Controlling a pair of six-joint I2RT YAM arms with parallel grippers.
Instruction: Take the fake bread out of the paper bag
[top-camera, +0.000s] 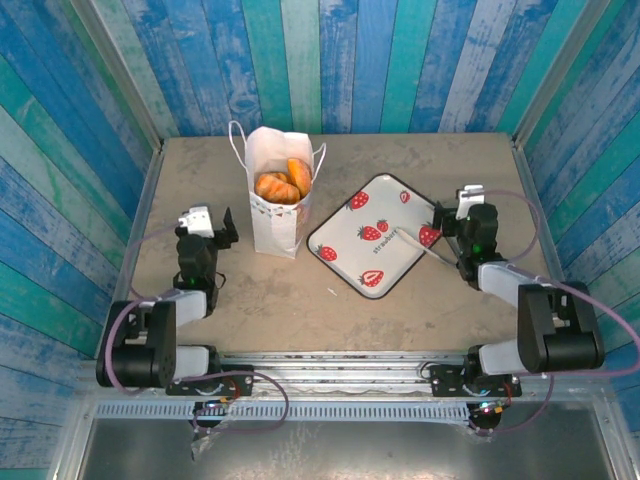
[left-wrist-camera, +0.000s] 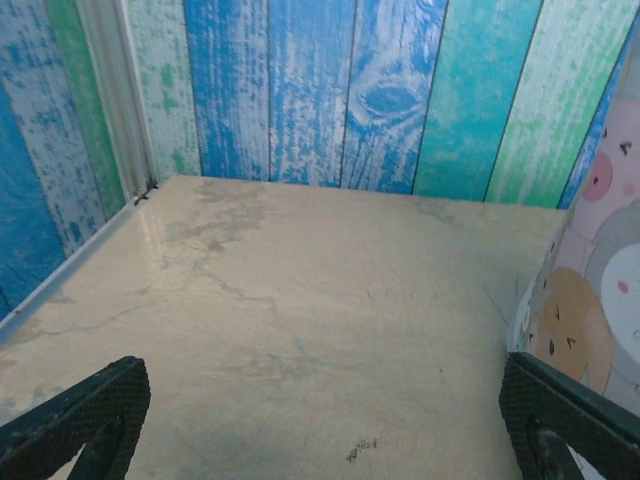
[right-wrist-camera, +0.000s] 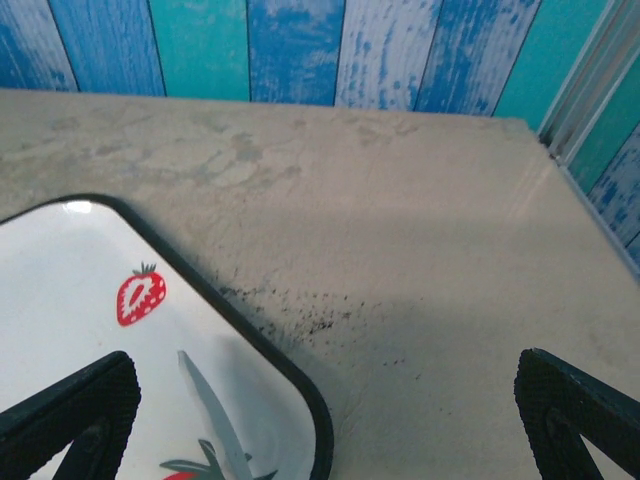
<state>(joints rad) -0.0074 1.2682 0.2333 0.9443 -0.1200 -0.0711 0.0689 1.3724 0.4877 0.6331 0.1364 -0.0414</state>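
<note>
The white paper bag (top-camera: 275, 205) stands upright at the table's back centre-left, its thin loop handles up. Glossy golden-orange fake bread (top-camera: 283, 182) shows in its open mouth. My left gripper (top-camera: 206, 228) is held above the table to the bag's left, open, nothing between its fingers (left-wrist-camera: 85, 410). The bag's printed side (left-wrist-camera: 600, 290) shows at the right edge of the left wrist view. My right gripper (top-camera: 462, 218) is open at the right edge of the strawberry tray, and its fingers (right-wrist-camera: 75, 405) straddle the tray corner and bare table.
A white strawberry-print tray (top-camera: 345, 240) with a black rim lies right of the bag; its corner (right-wrist-camera: 200, 310) shows in the right wrist view. Blue and green plank walls enclose the table on three sides. A metal rail runs along the near edge.
</note>
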